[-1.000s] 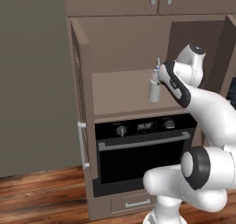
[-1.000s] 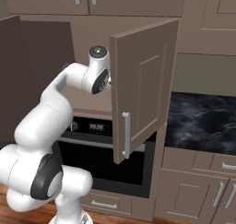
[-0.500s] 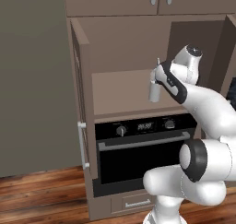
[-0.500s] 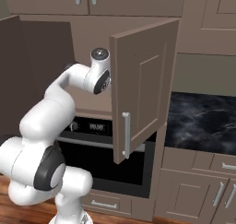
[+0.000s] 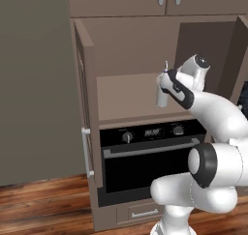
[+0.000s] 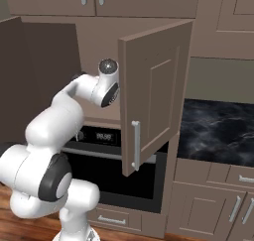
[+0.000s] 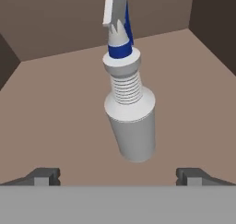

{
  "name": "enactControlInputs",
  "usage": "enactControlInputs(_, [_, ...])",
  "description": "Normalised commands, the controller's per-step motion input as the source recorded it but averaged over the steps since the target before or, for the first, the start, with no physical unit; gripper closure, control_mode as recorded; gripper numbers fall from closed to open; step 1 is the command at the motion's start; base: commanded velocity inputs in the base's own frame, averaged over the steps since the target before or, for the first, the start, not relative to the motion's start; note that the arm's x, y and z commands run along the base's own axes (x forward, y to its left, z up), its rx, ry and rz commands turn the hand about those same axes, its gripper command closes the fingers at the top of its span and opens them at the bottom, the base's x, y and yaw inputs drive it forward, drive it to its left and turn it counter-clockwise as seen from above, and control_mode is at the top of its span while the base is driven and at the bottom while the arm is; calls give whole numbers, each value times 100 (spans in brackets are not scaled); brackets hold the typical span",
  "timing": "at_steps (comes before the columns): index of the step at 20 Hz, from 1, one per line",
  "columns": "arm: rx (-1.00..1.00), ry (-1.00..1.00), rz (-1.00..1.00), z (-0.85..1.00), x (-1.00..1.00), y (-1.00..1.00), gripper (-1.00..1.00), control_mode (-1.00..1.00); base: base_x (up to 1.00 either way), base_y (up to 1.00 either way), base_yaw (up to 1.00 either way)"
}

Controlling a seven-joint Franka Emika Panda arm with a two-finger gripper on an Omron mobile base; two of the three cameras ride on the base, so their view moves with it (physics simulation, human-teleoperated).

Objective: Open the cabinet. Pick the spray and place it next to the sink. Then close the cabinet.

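The cabinet is open. The wide-open, empty pincer faces the spray; next, move in and squeeze.

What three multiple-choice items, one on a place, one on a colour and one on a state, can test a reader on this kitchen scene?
1. Where does the spray bottle stand?
A. on the cabinet shelf
B. on the black counter
C. on the floor

2. What colour is the spray's collar?
A. red
B. blue
C. green

3. How is the gripper?
A. shut on the spray
B. shut on a handle
C. open, short of the spray

Answers: 1 A, tan shelf above the oven. 2 B, blue band below the nozzle. 3 C, fingertips apart, bottle ahead of them.
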Motion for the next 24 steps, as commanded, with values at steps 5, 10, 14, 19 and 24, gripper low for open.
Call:
enactControlInputs(5, [0,-3,0,0,1,-13,-100,-100,0,0,0])
enactControlInputs(10, [0,0,0,-3,14,-23,-100,-100,0,0,0])
enactControlInputs(14, [0,0,0,0,8,-8,-100,-100,0,0,0])
enactControlInputs(19, [0,0,0,-8,13,0,-100,-100,0,0,0])
enactControlInputs(24, [0,0,0,-18,11,0,-100,-100,0,0,0])
